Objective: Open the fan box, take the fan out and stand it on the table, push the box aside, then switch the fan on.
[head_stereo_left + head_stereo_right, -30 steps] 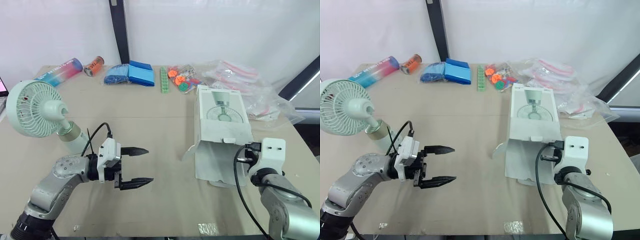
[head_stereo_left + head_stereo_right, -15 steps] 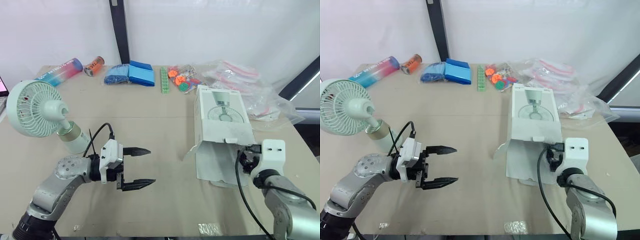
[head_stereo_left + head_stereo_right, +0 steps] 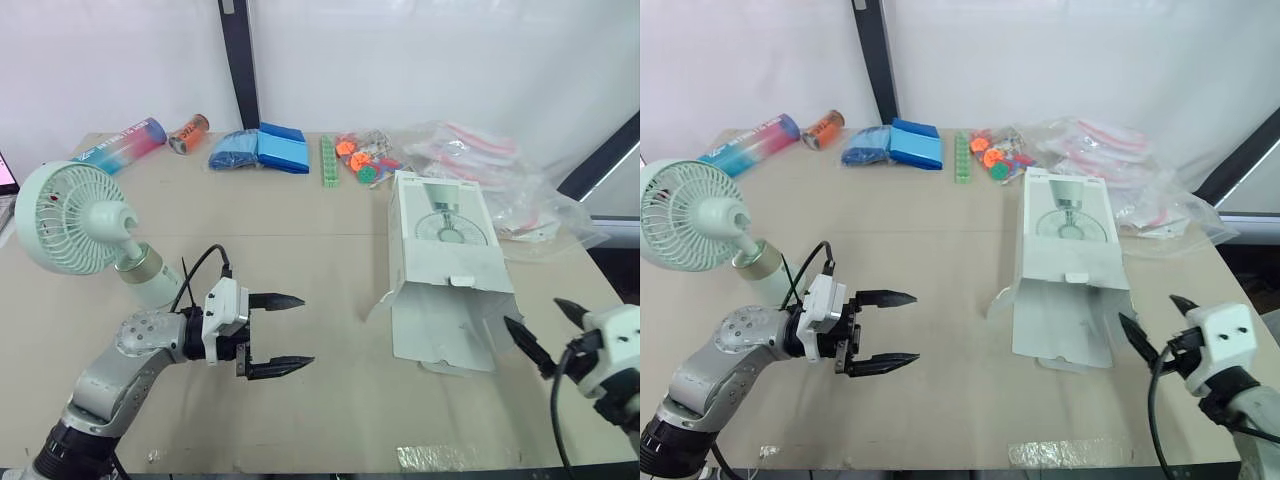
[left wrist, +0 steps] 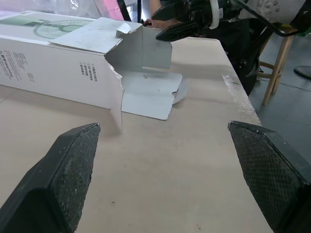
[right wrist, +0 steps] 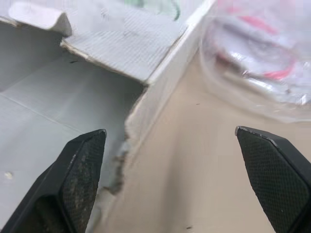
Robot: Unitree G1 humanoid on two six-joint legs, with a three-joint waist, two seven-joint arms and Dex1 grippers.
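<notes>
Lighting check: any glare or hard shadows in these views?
Left eye view: soft, even light; the fan box casts only a faint shadow on the table, and the clear plastic bags catch small highlights. Left wrist view: a soft shadow lies on the table along the box's side. Right wrist view: the box's inside is shaded, and the bags glint.

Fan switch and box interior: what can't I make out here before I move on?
- Pale green round-grille fan: switch cannot be found; lower base hidden behind the left arm, eye views.
- White cardboard fan box: deep inside hidden under its top panel, eye views; cut off by the edge, right wrist view.
- Box's side print: too small to read, left wrist view.
</notes>
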